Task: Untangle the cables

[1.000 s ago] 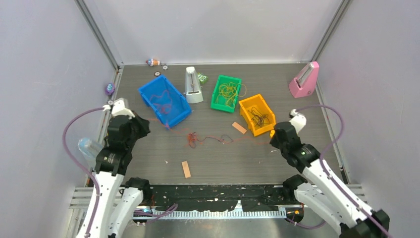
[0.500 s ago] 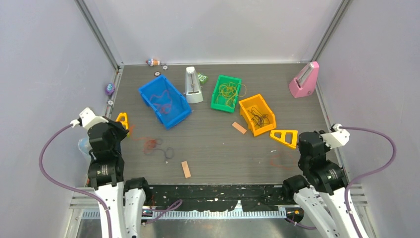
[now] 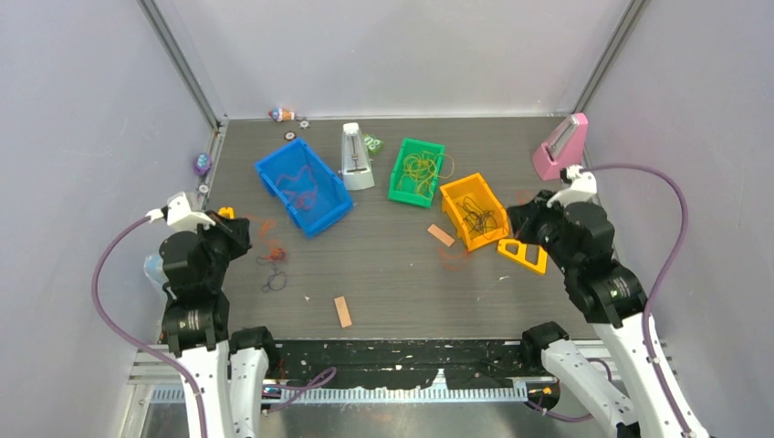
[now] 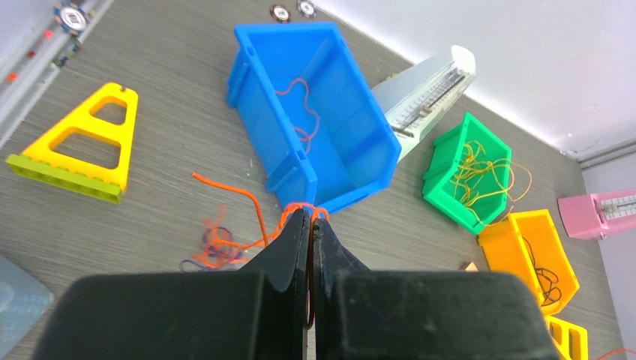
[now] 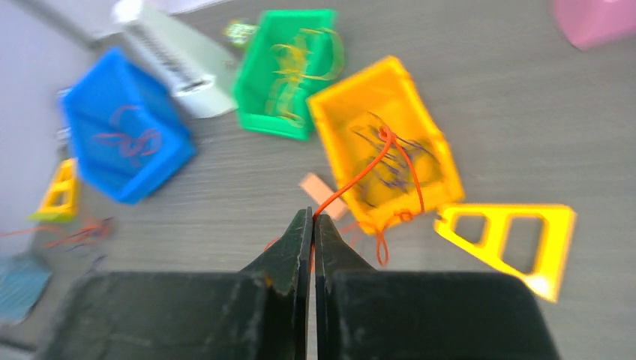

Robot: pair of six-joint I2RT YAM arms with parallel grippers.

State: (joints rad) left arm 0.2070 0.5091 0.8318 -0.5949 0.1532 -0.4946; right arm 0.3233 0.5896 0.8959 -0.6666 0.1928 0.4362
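Left gripper (image 4: 309,217) is pinching an orange cable (image 4: 251,199) near the blue bin (image 4: 352,150); right gripper (image 5: 313,221) is clamping a second orange cable (image 5: 352,184).

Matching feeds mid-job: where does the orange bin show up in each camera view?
Top external: orange bin right of centre, close to the right arm.
Left wrist: orange bin at the far right, lower half.
Right wrist: orange bin in the centre, just above the fingertips.
Shared landmark: green bin, up and to its left in every view.
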